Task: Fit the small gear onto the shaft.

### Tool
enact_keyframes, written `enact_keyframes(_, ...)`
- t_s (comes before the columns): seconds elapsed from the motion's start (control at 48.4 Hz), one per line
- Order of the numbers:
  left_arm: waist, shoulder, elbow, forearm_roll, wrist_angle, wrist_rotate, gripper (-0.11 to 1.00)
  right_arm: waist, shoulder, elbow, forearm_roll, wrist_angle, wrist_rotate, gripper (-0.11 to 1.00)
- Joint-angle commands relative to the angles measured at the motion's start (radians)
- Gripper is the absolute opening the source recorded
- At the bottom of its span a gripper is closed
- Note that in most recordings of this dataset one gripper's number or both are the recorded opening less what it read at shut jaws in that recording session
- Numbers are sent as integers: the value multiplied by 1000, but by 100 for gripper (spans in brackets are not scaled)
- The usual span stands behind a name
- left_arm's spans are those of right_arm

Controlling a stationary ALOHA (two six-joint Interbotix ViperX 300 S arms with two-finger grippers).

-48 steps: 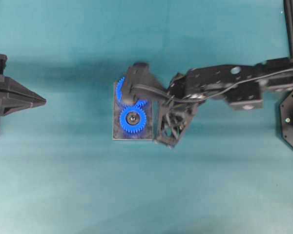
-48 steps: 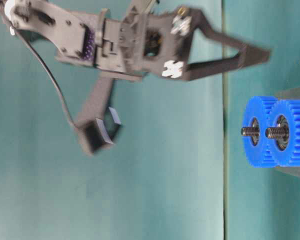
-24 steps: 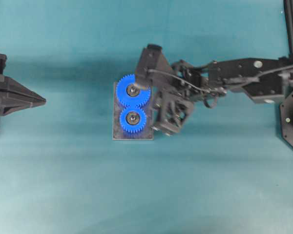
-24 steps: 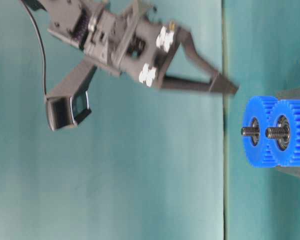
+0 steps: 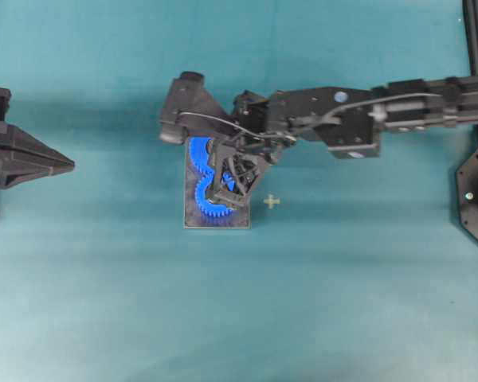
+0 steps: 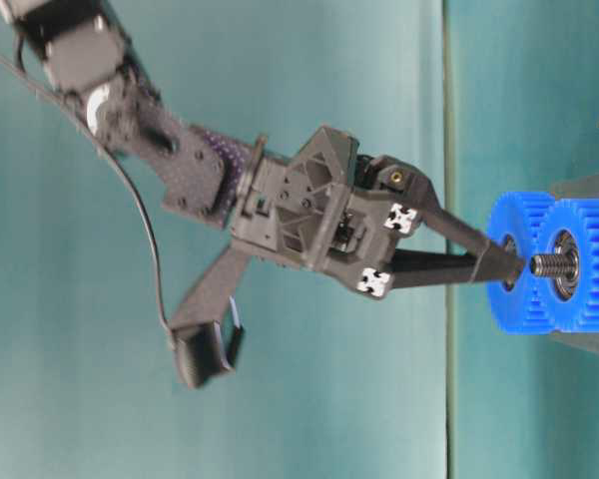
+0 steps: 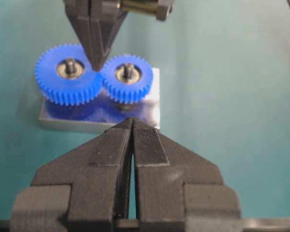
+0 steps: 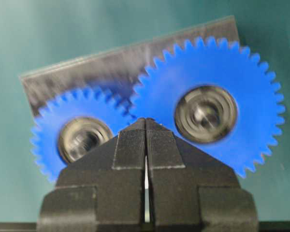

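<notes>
So the whole teal bench [image 5: 103,302] is pretty much bare except for one little cluster in the middle. The right arm [image 5: 366,119] stretches in from the side and tips its claw [image 7: 97,65] down right over that cluster, while the left claw [image 7: 132,126] just sits parked well off to the other side, pinched closed with nothing in it, basically watching.

The cluster is a grey metal plate [image 7: 152,104] lying flat, with two blue gears sitting on it side by side, teeth meshed. The large gear [image 7: 66,75] is on its own peg, and the small gear [image 7: 127,79] looks already dropped over the shaft [image 7: 128,69], whose threaded tip pokes up through the hub. So the task's thing is on the plate, on its shaft, right next to the big one.

The right claw is fully closed too, holding nothing, and its tip points down right at the spot where the two gears meet. My guess is it's closed like that on purpose, to use the tip as a poker: nudge or press the small gear so it seats all the way down and the teeth line up. From the side view the tip looks level with the gear faces, but I can't tell if it's actually touching.

Looks nearly done to me, maybe just a final push left.
</notes>
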Motion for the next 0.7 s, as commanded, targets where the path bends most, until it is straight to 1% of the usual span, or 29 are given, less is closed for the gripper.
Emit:
enact_keyframes(0.0,2,3,-21,2,-8,-2,0,12,-17,-26,9,23,-14,-2)
enact_keyframes(0.124,2,3,-20,2,-8,-2,0,34,-21,-9,37,43,-9,-2)
enact_keyframes(0.269,2,3,-20,2,-8,-2,0,71,-55,31,78,109,8,-2)
enact_keyframes(0.331,2,3,-20,2,-9,-2,0,89,-80,40,80,132,21,-2)
enact_keyframes(0.414,2,3,-20,2,-8,-2,0,95,-104,37,80,144,34,-2)
enact_keyframes(0.538,2,3,-18,2,-8,-2,0,67,-103,-25,57,126,29,-2)
enact_keyframes(0.682,2,3,-18,2,-8,-2,0,32,-29,-149,29,123,8,-2)
